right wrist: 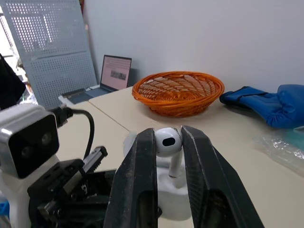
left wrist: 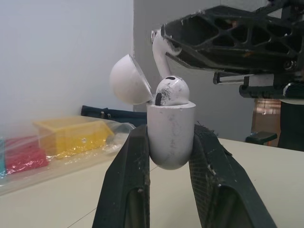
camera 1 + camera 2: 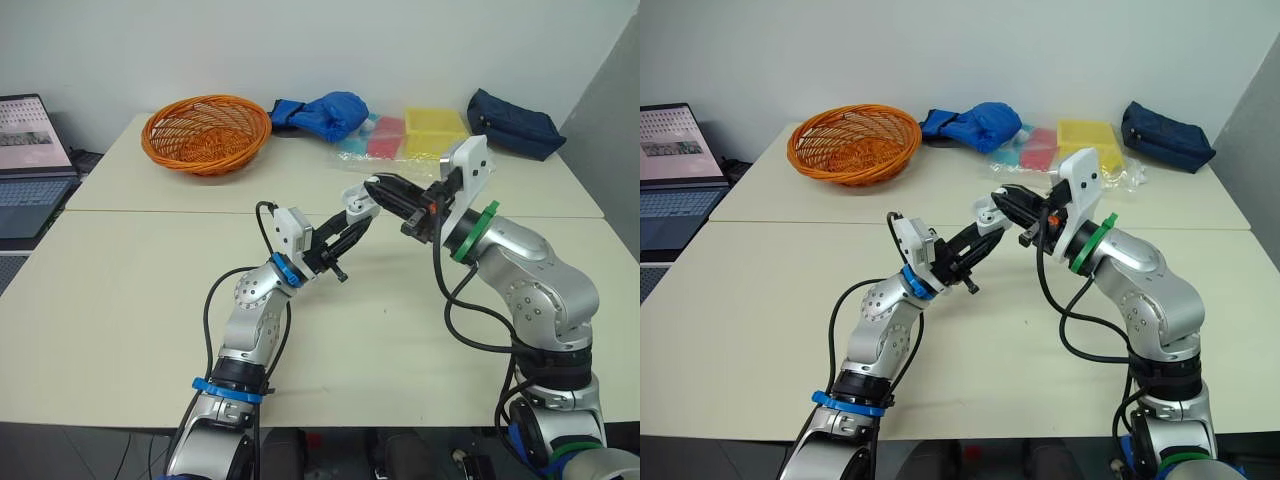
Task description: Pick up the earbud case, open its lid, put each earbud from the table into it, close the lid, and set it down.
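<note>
Above a smooth cream table [image 3: 120, 300] bearing a round woven orange basket [image 3: 206, 133] at its far side, the left gripper [image 3: 355, 220] clamps its black fingers on the glossy white earbud case [image 2: 170, 137], its domed lid [image 2: 129, 80] hinged open and one earbud [image 2: 172, 90] seated inside; the right gripper [image 1: 167, 137] pinches a second earbud [image 2: 161, 52] just above it

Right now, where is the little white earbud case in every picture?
Left eye view: earbud case in the middle, pinched by the left tool.
Right eye view: earbud case in the middle, beside the right tool.
Left wrist view: earbud case between the black fingers, lid open.
Right wrist view: earbud case beyond the earbud in the right tool.
Shared landmark: orange basket, in both eye views and the right wrist view.
</note>
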You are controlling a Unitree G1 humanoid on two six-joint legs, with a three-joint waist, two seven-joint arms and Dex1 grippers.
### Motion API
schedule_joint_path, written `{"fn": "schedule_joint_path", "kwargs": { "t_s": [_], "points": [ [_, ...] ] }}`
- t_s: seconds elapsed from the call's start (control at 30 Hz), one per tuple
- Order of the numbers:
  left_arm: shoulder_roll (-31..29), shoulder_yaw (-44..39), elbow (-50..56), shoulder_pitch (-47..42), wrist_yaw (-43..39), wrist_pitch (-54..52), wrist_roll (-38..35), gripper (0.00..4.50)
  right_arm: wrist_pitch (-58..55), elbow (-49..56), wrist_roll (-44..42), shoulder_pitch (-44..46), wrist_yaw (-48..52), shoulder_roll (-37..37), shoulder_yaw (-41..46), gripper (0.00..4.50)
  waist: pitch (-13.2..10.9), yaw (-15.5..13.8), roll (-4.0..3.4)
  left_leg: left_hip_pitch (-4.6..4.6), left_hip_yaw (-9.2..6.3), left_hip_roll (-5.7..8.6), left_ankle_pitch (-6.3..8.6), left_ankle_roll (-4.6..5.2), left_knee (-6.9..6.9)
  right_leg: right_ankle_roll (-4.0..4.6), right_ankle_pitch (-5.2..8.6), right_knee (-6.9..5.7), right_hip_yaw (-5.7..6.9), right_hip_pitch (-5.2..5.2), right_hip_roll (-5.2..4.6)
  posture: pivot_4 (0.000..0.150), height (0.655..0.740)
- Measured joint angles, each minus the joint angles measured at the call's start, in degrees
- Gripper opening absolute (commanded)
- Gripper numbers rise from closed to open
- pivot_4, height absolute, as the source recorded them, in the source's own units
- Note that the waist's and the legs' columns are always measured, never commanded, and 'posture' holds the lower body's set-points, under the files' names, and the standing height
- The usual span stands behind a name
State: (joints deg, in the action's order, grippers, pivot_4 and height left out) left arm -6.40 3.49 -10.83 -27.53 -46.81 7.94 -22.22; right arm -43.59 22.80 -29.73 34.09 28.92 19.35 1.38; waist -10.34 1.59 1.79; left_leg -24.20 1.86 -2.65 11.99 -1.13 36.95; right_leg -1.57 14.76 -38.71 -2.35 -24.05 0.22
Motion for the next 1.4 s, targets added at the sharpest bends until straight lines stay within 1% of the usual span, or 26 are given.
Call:
{"fn": "schedule_joint_path", "kwargs": {
  "t_s": [0.67, 0.8, 0.83, 0.87, 0.9, 1.13, 1.23, 1.27, 1.33, 1.4],
  "points": [
    [0.45, 0.76, 0.9, 1.33, -0.16, -0.07, -0.02, 0.75, 5.43, -1.62, 1.84, -1.67, 2.31, 2.96, -2.54, 0.4, 0.0, 0.05, 0.0, 0.0, 0.0, -0.01, 0.0, 0.0, -0.01, 0.0, 0.0, 0.0, 0.0, -0.01, 0.02, 0.15, 0.74],
    [0.43, 0.66, 1.09, 1.32, -0.18, 0.03, -0.11, 0.75, 5.24, -1.66, 1.81, -1.86, 2.18, 3.17, -2.56, 1.84, 0.0, 0.05, 0.0, 0.0, 0.0, 0.0, 0.0, 0.0, 0.0, 0.0, 0.0, 0.0, 0.0, 0.0, 0.02, 0.15, 0.74],
    [0.41, 0.64, 1.14, 1.31, -0.18, 0.04, -0.15, 0.75, 5.16, -1.66, 1.8, -1.89, 2.17, 3.17, -2.56, 2.08, 0.0, 0.05, 0.0, 0.0, 0.0, -0.01, 0.0, 0.0, 0.0, 0.0, 0.0, 0.0, -0.01, -0.01, 0.02, 0.15, 0.74],
    [0.42, 0.64, 1.15, 1.31, -0.18, 0.04, -0.18, 0.75, 5.11, -1.67, 1.78, -1.89, 2.15, 3.17, -2.55, 2.5, 0.0, 0.04, 0.0, 0.0, 0.0, -0.01, 0.0, 0.0, -0.01, 0.0, 0.0, 0.0, -0.01, -0.01, 0.02, 0.15, 0.74],
    [0.42, 0.63, 1.15, 1.32, -0.16, 0.04, -0.2, 0.75, 5.12, -1.67, 1.73, -1.88, 2.08, 3.17, -2.47, 2.78, 0.0, 0.04, 0.0, 0.0, 0.0, 0.0, 0.0, 0.0, -0.01, 0.0, 0.0, 0.0, 0.0, -0.01, 0.02, 0.15, 0.74],
    [0.37, 0.61, 1.15, 1.32, -0.26, 0.05, -0.21, 0.75, 4.79, -1.85, 0.48, -1.84, 2.12, 3.11, -1.04, 2.78, 0.0, 0.04, 0.0, 0.0, 0.0, 0.0, 0.0, 0.0, -0.01, 0.0, 0.0, 0.01, 0.0, -0.01, 0.01, 0.15, 0.74],
    [0.33, 0.61, 1.15, 1.31, -0.26, 0.06, -0.21, 0.75, 1.77, -1.91, -6.15, -0.62, 2.23, 2.67, 3.74, 2.78, 0.0, 0.04, 0.0, -0.01, -0.01, -0.01, 0.0, 0.0, -0.01, 0.0, 0.0, 0.01, -0.01, -0.01, 0.01, 0.15, 0.74],
    [0.28, 0.61, 1.15, 1.31, -0.31, 0.07, -0.22, 0.75, -0.47, -1.93, -9.69, 0.48, 2.25, 2.85, 5.92, 2.78, 0.0, 0.04, 0.0, -0.01, -0.01, -0.01, 0.0, 0.0, -0.01, 0.0, 0.0, 0.01, 0.0, -0.01, 0.01, 0.15, 0.74],
    [0.16, 0.61, 1.15, 1.31, -0.43, 0.08, -0.22, 0.75, -3.64, -1.92, -14.47, 2.66, 2.56, 4.59, 8.7, 2.78, 0.0, 0.04, 0.0, -0.02, -0.01, -0.01, 0.0, 0.0, -0.01, 0.01, 0.0, 0.02, 0.0, 0.0, 0.01, 0.15, 0.74],
    [-0.05, 0.6, 1.14, 1.31, -0.86, 0.07, -0.25, 0.75, -5.58, -2.44, -16.54, 4.29, 3.78, 7.48, 9.27, 2.78, 0.0, 0.05, 0.0, -0.01, 0.0, -0.01, 0.0, 0.0, -0.01, 0.01, 0.0, 0.03, 0.0, 0.0, 0.01, 0.15, 0.74]
  ]
}}
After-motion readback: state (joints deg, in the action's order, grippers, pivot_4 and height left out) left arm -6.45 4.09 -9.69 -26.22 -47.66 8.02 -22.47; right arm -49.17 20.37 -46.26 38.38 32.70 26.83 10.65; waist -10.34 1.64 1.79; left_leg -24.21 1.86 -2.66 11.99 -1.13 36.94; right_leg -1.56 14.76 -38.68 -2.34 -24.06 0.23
